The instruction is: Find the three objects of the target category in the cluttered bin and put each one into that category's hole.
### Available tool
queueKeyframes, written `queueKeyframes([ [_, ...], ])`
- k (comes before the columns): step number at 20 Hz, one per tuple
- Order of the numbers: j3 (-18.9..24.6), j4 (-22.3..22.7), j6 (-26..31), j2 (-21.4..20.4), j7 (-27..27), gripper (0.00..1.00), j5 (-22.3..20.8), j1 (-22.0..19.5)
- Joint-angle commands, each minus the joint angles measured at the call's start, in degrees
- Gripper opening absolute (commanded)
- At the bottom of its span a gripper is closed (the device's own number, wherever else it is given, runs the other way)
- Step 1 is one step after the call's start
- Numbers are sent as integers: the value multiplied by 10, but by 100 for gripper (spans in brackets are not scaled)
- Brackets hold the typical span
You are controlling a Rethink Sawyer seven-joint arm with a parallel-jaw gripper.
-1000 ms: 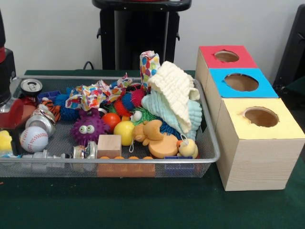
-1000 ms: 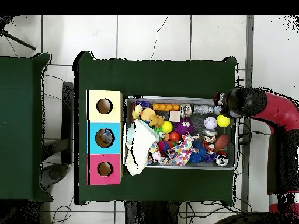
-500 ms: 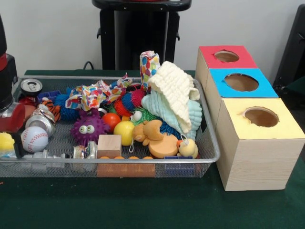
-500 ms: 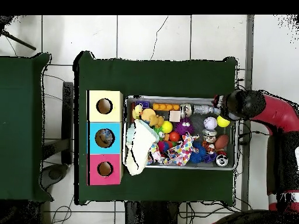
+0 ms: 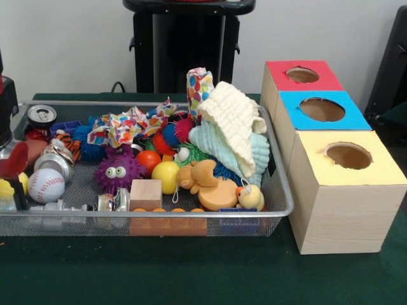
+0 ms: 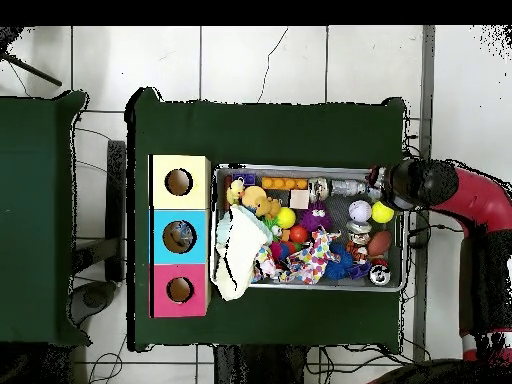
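Observation:
A wire mesh bin (image 5: 146,216) holds a jumble of toys, cans and cloths. Beside it stand three wooden boxes, each with a round hole in a coloured top: red (image 5: 276,71), blue (image 5: 291,109) and yellow (image 5: 315,166). My gripper (image 5: 10,190) hangs at the bin's left end in the front view, low over a yellow ball (image 5: 5,190) that it partly hides. Seen from overhead, the gripper (image 6: 388,198) is at the bin's right end, right by that yellow ball (image 6: 382,210). A baseball (image 5: 45,185) lies just beside it.
Crushed cans (image 5: 53,162) and an upright can (image 5: 41,115) lie near the gripper. A purple spiky ball (image 5: 118,171), another yellow ball (image 5: 165,176), a wooden block (image 5: 145,194), a plush animal (image 5: 202,176), patterned fabric (image 5: 127,124) and a pile of cloths (image 5: 234,130) fill the rest.
The arm has come down a little at the bin's outer end, on the left in the front view. The yellow ball under it has stayed about where it was.

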Motion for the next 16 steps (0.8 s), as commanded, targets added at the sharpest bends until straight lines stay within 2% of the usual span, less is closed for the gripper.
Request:
queueKeyframes([
  [1, -5, 12, -45, 49, -87, 100, -35, -11],
  [9, -11, 8, -44, 46, -83, 100, -37, -4],
  [10, -8, 10, -44, 47, -89, 0, -35, -7],
  [14, -8, 15, -49, 43, -92, 0, -38, -7],
  [16, -7, 22, -62, 41, -77, 0, -35, -10],
])
